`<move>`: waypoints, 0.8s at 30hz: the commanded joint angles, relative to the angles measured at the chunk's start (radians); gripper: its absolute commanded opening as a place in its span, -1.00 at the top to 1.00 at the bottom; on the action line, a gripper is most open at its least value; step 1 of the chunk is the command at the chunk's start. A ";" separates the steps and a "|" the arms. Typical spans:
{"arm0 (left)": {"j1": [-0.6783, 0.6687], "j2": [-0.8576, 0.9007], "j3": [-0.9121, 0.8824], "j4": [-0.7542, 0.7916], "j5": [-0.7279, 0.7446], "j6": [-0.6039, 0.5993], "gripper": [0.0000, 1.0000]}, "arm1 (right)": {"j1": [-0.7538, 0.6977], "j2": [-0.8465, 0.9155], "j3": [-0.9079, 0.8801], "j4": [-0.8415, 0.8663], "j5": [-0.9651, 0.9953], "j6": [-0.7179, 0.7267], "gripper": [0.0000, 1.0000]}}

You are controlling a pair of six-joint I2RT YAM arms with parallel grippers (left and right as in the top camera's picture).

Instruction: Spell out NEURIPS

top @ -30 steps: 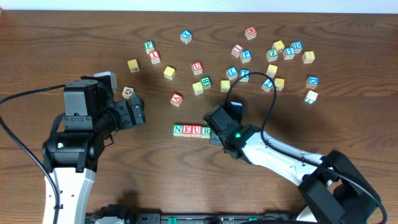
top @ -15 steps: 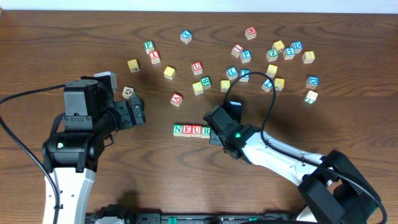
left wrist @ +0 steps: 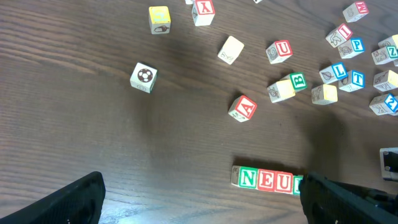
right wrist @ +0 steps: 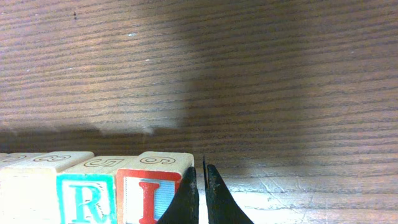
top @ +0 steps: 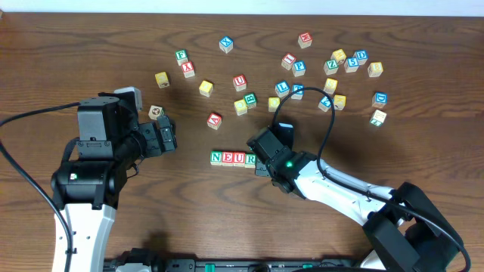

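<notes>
- The overhead view shows a row of small wooden alphabet cubes (top: 233, 158) near the table centre, reading N, E, U, R. The right gripper (top: 262, 161) covers the row's right end.
- Only the right wrist view shows that end. A cube with a red I (right wrist: 148, 198) stands flush against a cube with a blue-green R (right wrist: 84, 199), and numerals are printed on their top faces.
- In the same view the right gripper's two black fingers (right wrist: 189, 199) taper to thin tips and are nearly closed with nothing between them. They stand just beside the I cube's right face; contact cannot be told.
- The left wrist view shows the left gripper (left wrist: 202, 180) with its black jaws spread wide and empty, near the row's left end.
- The table (top: 76, 45) is dark brown wood with fine straight grain. The cubes are pale and square-edged, with coloured frames.
- Loose cubes lie scattered on the far side, among them a blue P cube (top: 299, 66) and a red A cube (top: 215, 119).
- The left arm stands at the left with its wrist pointing right. The right arm reaches low from the near right corner.
</notes>
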 commanded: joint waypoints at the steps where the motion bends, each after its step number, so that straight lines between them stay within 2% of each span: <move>1: 0.006 0.001 0.028 -0.003 0.012 0.009 -0.96 | 0.011 0.007 -0.004 0.003 0.006 -0.024 0.98; 24: 0.006 0.001 0.028 -0.003 0.012 0.009 -0.96 | 0.011 0.007 -0.004 -0.003 0.011 -0.046 0.98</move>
